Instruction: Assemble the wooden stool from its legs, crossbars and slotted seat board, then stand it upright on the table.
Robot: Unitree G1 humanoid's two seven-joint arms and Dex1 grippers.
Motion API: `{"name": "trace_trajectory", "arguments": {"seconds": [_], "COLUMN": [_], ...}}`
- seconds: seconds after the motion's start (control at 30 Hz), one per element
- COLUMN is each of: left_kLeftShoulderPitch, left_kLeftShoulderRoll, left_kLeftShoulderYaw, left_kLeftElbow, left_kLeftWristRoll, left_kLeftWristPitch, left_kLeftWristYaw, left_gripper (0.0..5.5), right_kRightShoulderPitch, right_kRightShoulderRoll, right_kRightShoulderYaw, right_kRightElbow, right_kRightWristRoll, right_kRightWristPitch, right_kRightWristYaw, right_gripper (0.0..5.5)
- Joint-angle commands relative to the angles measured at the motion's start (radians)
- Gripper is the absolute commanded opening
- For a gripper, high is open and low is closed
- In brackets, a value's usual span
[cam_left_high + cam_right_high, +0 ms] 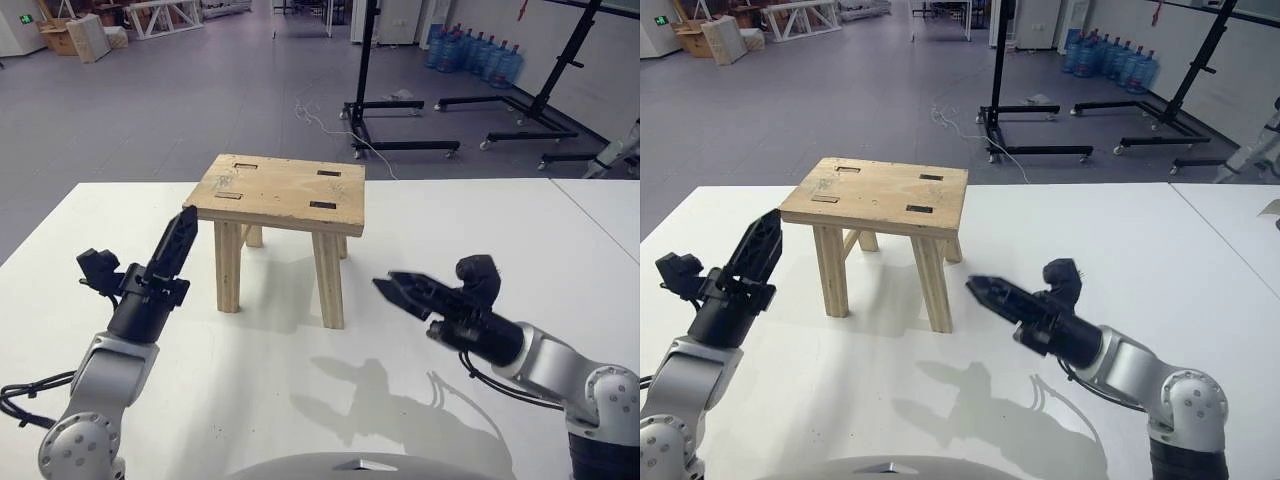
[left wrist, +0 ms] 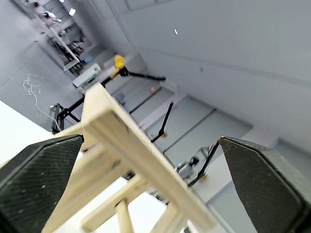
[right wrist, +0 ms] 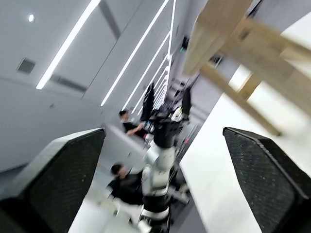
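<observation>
Assembly judged complete: pale four-legged wooden stool with slotted seat board (image 1: pixel 278 195) stands upright near the middle of the white table (image 1: pixel 520 230). Remaining step is a clean retreat; arms should draw back level, away from the legs, to avoid tipping it. Left gripper (image 1: pixel 183 238), just beside the seat's edge, and right gripper (image 1: pixel 398 289), near a front leg, are both spread wide, pads (image 2: pixel 39 170) gripping nothing.
</observation>
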Motion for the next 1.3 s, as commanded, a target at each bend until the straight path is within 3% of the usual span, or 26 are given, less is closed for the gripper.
{"name": "trace_trajectory", "arguments": {"seconds": [0.03, 0.3, 0.53, 0.77, 0.9, 1.07, 1.13, 1.3], "left_kLeftShoulderPitch": [0.116, -0.005, -0.178, -0.323, -0.356, -0.378, -0.376, -0.332], "left_kLeftShoulderRoll": [0.03, 0.043, 0.05, 0.012, -0.027, -0.073, -0.092, -0.142], "left_kLeftShoulderYaw": [-0.039, -0.144, -0.191, -0.216, -0.241, -0.205, -0.192, -0.171], "left_kLeftElbow": [-0.01, 0.115, 0.211, 0.257, 0.264, 0.297, 0.296, 0.271], "left_kLeftWristRoll": [0.11, 0.263, 0.412, 0.55, 0.583, 0.617, 0.634, 0.859], "left_kLeftWristPitch": [-0.009, -0.009, -0.016, -0.048, -0.068, -0.115, -0.141, -0.334], "left_kLeftWristYaw": [-0.214, -0.288, -0.222, -0.159, -0.158, -0.118, -0.098, -0.001], "left_gripper": [5.13, 5.13, 5.13, 5.13, 5.13, 5.13, 5.13, 5.13], "right_kRightShoulderPitch": [-0.114, -0.275, -0.378, -0.384, -0.346, -0.335, -0.34, -0.409], "right_kRightShoulderRoll": [0.056, 0.215, 0.332, 0.389, 0.354, 0.363, 0.4, 0.494], "right_kRightShoulderYaw": [0.166, 0.354, 0.404, 0.378, 0.283, 0.226, 0.215, 0.252], "right_kRightElbow": [0.069, 0.225, 0.479, 0.416, 0.186, 0.056, 0.06, 0.203], "right_kRightWristRoll": [-0.233, -0.788, -1.279, -1.294, -1.087, -1.0, -1.07, -1.485], "right_kRightWristPitch": [-0.019, -0.316, -0.794, -0.8, -0.62, -0.597, -0.677, -1.04], "right_kRightWristYaw": [0.087, 0.291, 0.37, 0.421, 0.375, 0.325, 0.279, 0.111], "right_gripper": [4.44, 4.44, 4.44, 4.44, 4.44, 4.44, 4.44, 4.44]}}
